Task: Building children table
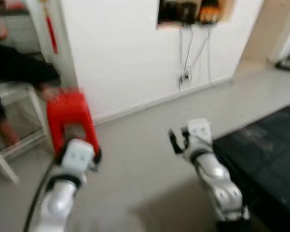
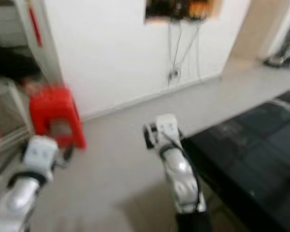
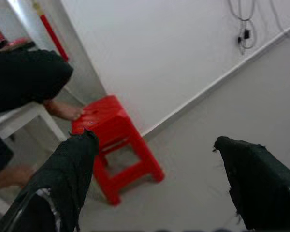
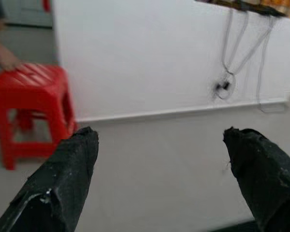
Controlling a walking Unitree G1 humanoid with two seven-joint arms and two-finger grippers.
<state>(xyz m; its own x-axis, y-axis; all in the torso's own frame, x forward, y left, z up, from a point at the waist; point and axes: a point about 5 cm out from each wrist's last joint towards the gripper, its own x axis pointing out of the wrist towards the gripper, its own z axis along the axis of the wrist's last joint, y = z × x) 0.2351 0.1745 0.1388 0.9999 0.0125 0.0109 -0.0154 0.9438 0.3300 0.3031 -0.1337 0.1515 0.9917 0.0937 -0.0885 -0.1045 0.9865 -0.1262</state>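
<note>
My left gripper [image 3: 154,179] and right gripper [image 4: 162,169] are both held out over the pale floor [image 1: 145,145], fingers spread wide, nothing between them. Ahead to my left a small red plastic stool [image 1: 70,118] stands upright against the white wall [image 1: 121,53], with a ribbed top and four splayed legs. A person's bare foot [image 3: 63,110] rests on its top. A dark table [image 2: 251,150] stands at my right.

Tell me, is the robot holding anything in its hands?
No. The left hand and the right hand are both open, with only bare floor between their fingers. The red stool stands apart by the wall, untouched by the robot.
</note>
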